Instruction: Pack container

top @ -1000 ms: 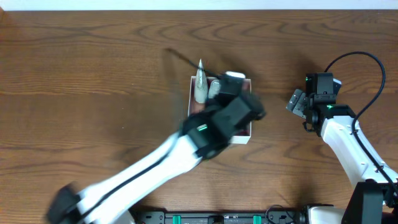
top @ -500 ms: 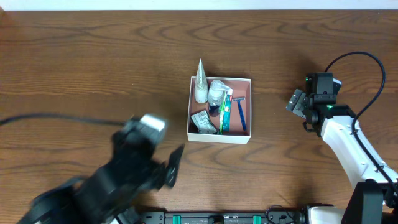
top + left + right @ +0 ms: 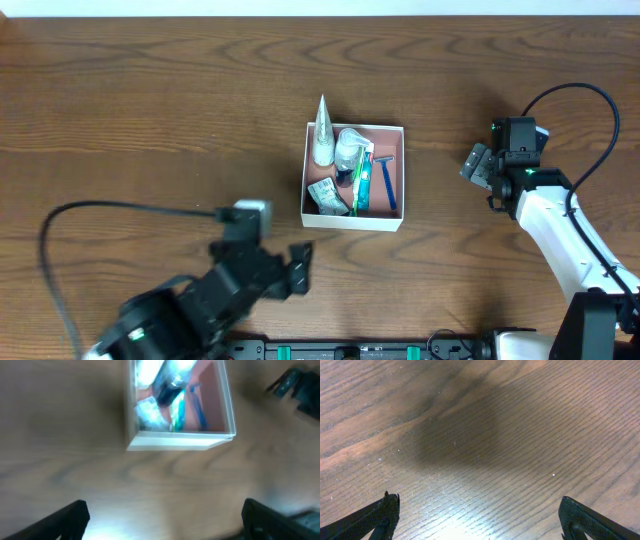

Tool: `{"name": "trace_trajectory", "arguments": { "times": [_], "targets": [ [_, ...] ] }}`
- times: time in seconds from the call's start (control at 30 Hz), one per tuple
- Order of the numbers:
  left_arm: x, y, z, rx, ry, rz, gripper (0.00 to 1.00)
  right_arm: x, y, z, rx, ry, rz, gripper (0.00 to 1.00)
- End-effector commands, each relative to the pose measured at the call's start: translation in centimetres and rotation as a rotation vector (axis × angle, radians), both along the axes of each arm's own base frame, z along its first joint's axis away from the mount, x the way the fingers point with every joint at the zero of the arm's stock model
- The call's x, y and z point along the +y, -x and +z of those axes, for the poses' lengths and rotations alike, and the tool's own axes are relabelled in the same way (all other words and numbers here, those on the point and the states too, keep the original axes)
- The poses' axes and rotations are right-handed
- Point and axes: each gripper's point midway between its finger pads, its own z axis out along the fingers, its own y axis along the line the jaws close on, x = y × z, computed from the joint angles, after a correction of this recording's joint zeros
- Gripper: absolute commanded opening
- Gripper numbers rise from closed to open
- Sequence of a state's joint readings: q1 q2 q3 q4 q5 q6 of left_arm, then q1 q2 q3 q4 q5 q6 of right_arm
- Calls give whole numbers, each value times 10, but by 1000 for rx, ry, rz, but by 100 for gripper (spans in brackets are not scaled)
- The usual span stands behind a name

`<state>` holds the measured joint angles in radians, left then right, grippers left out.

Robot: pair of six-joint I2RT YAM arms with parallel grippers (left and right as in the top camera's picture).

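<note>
The container [image 3: 350, 221], a square white box with a pinkish inside, sits mid-table. It holds a white cone-topped tube [image 3: 321, 132], a small bottle [image 3: 347, 150], a green toothbrush [image 3: 357, 186], a blue razor [image 3: 387, 180] and a small packet [image 3: 322, 195]. My left gripper [image 3: 300, 270] hangs open near the front edge, left of and in front of the box, holding nothing. The left wrist view shows the container [image 3: 175, 441] ahead of the open left gripper [image 3: 165, 520], blurred. My right gripper [image 3: 478, 170] is open, to the right of the box, over bare wood. In its own wrist view the right gripper [image 3: 480, 510] is empty.
A black cable [image 3: 120, 208] loops from the left arm across the front-left table. The right arm's cable [image 3: 570, 92] arcs at the far right. Brown wooden tabletop [image 3: 150, 110] surrounds the box.
My left arm has pulled back from over the container to the front left, and its gripper has opened. The box's contents now show. The right arm has not moved.
</note>
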<state>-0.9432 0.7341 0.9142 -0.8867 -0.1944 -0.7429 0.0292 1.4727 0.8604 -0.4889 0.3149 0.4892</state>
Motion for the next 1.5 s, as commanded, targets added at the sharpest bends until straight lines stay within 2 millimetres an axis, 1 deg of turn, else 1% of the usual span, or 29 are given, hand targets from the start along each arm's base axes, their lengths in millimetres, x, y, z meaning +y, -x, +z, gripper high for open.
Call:
{"name": "trace_trajectory", "arguments": {
  "times": [0.0, 0.07, 0.17, 0.23, 0.33, 0.4, 0.5, 0.63, 0.8, 0.9, 1.13, 1.23, 1.47],
  "targets": [
    [-17, -25, -9, -192, -108, -118, 98, -4, 0, 2, -3, 17, -15, 99],
    [-35, -38, -12, -342, -192, -250, 98, -4, 0, 2, -4, 17, -15, 99],
    [-51, -50, -26, -477, -323, -389, 98, -4, 0, 2, -3, 17, -15, 99],
    [-56, -50, -40, -507, -395, -461, 98, -4, 0, 2, -3, 17, -15, 99],
    [-52, -47, -56, -509, -462, -515, 98, -4, 0, 2, -3, 17, -15, 99],
    [-45, -47, -67, -491, -478, -510, 98, -4, 0, 2, -3, 17, -15, 99],
    [-35, -45, -80, -462, -452, -509, 98, -4, 0, 2, -3, 17, -15, 99],
    [-20, -50, -85, -479, -366, -460, 98, -4, 0, 2, -3, 17, -15, 99],
    [7, -55, -88, -492, -255, -328, 98, -4, 0, 2, -3, 17, -15, 99],
    [27, -61, -83, -529, -197, -206, 98, -4, 0, 2, -3, 17, -15, 99],
    [53, -70, -61, -731, -116, -71, 98, -4, 0, 2, -3, 17, -15, 99],
    [62, -73, -58, -785, -108, -27, 98, -4, 0, 2, -3, 17, -15, 99],
    [95, -81, -54, -834, -146, 106, 98, -4, 0, 2, -3, 17, -15, 99]
  ]
}}
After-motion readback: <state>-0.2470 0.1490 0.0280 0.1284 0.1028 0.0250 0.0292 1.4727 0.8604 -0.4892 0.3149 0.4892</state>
